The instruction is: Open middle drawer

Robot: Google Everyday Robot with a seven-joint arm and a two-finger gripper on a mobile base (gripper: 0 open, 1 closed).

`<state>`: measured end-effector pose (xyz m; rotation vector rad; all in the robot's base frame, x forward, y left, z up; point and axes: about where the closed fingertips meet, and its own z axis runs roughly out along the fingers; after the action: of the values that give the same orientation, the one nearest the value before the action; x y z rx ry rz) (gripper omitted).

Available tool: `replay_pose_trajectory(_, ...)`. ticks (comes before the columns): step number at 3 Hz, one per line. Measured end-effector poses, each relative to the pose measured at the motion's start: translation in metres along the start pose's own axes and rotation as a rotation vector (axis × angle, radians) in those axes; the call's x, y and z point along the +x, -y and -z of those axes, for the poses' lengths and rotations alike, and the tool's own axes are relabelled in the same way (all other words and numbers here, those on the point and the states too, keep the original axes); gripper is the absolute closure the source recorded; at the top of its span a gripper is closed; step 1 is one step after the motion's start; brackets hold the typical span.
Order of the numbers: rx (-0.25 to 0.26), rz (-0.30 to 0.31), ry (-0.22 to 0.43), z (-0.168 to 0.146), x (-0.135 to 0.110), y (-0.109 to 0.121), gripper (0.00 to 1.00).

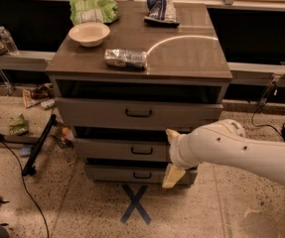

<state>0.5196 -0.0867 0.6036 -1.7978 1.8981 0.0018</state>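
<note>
Camera view, single entry.

- Item: middle drawer (117,148), grey and flat-fronted. We logged it between the top drawer (107,114) and the bottom drawer (112,173), low on the near face of the cabinet. Its dark bar handle (142,150) sat at mid-front.
- Item: gripper (172,155), at the right part of that drawer front, just right of the handle. Its cream fingers (173,176) were spread wide, one above the other, with nothing held between them.
- Item: bowl (89,33) and foil packet (126,58), on the cabinet top.

Risks, as we judged them:
- The pincer stood off to the right of the handle, so closing there would have caught only the flat front or empty air.
- The spread spanned toward the bottom drawer, so the lower finger might have hooked the wrong front.
- An off-centre pull could have skewed and jammed the drawer, or jolted the bowl.
</note>
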Motion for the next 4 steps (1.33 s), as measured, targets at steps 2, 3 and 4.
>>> replay_pose_trajectory(2, 0.002, -0.022, -0.027, -0.062, 0.040, -0.002, 0.00)
replay_pose_trajectory(3, 0.008, 0.006, -0.022, -0.083, 0.051, 0.002, 0.00)
replay_pose_trajectory(4, 0.018, 0.021, 0.022, -0.107, 0.060, 0.010, 0.00)
